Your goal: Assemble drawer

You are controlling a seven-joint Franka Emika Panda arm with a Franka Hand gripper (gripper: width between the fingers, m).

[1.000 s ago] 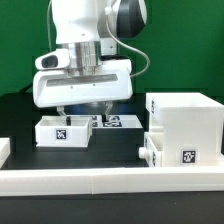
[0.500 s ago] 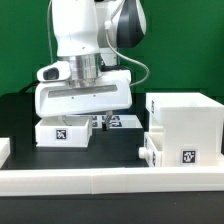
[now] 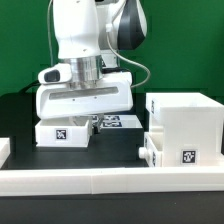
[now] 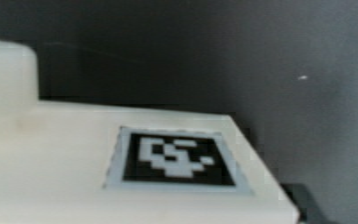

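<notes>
The claw is lowered right over the loose tray, which stands on the table at the exterior view's left, well apart from the casing at the exterior view's right. The fingers are partly seen below the claw's own wide white body, at the right wall of the tray; the claw is about half opened, but it cannot be told whether anything is gripped. In the wrist view a white surface with a square tag is shown very near, and a dark fingertip is partly seen at its lower right edge. A second tray is seen at the lower front of the casing, seemingly partly pushed in. The step in hand is judged to be the grasping of the loose tray. For the next move, a firm closing on the tray's wall is called for, then a level lift. After this the tray can be carried over and lined up squarely with the casing.
</notes>
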